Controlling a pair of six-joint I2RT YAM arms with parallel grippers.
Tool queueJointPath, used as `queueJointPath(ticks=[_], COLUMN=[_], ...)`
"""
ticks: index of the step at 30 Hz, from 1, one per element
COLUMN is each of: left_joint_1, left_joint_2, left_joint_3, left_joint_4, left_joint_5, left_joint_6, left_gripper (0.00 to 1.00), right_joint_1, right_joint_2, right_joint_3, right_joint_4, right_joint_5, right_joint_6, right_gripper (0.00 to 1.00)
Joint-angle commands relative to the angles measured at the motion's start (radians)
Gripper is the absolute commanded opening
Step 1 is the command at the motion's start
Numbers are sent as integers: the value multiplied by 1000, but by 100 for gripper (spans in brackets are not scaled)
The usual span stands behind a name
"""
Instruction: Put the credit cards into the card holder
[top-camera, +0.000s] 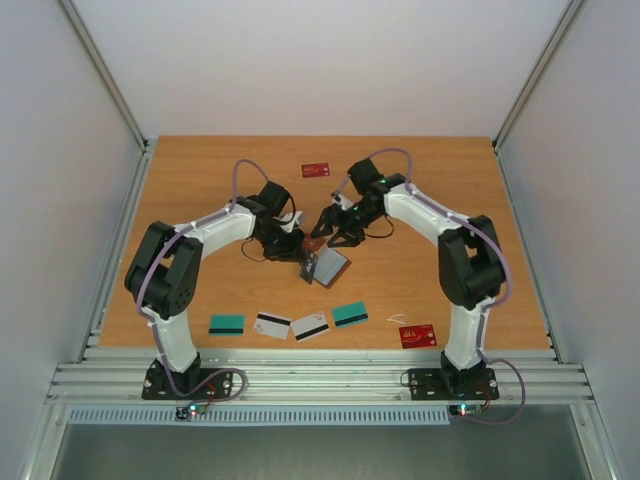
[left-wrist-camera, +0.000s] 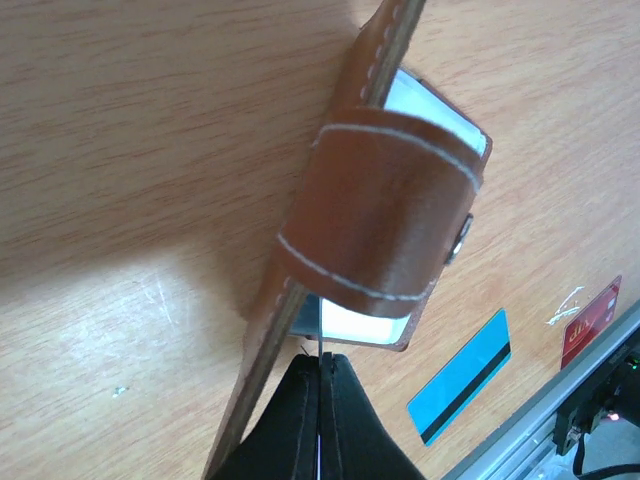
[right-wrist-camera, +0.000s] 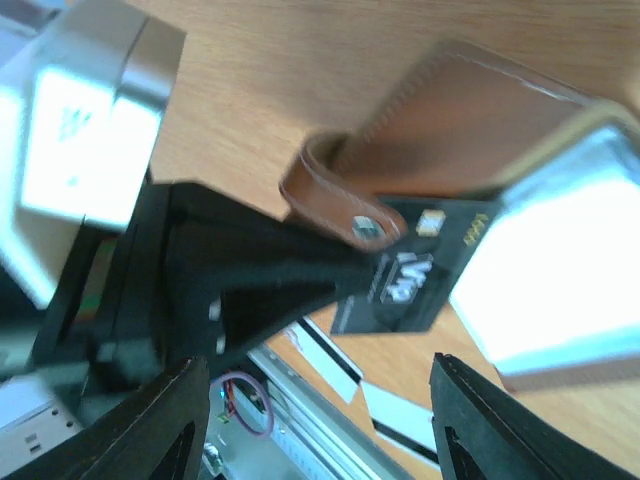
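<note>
The card holder (left-wrist-camera: 380, 210) lies on the counter (left-wrist-camera: 120, 150); the clamped left tool (left-wrist-camera: 321, 375) holds the black card; the right tool (right-wrist-camera: 320, 400) is spread wide, empty. The black card (right-wrist-camera: 420, 275) is not yet inserted.

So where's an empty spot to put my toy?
Bare table: the far-left corner beside the far red card, and the far-right corner behind the right arm. Crowded: the middle around the card holder, and the near row of cards.
</note>
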Motion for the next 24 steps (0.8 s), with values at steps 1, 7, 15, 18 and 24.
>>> queueJointPath(ticks=[1, 7, 15, 18, 24], left_joint_1=[12, 27, 32, 32, 32], left_joint_2=[28, 37, -20, -56, -54], left_joint_3=[-33, -32, 14, 55, 132], left_joint_4=[80, 93, 55, 15, -58], left_joint_5=[53, 95, 145, 145, 126], left_joint_6=[-11, -36, -90, -105, -85], left_gripper=[0, 0, 0, 0, 0], right_joint_1=[-59, -64, -61, -61, -51], right_joint_2=[-134, -228, -223, -220, -185], right_joint_3=[-124, -381, -569, -589, -610], right_joint_4=[-6, 208, 537, 593, 693], right_joint_5=[36, -10, -65, -62, -68], right_joint_6=[39, 207, 451, 487, 547], right_gripper=[63, 64, 64, 64, 64])
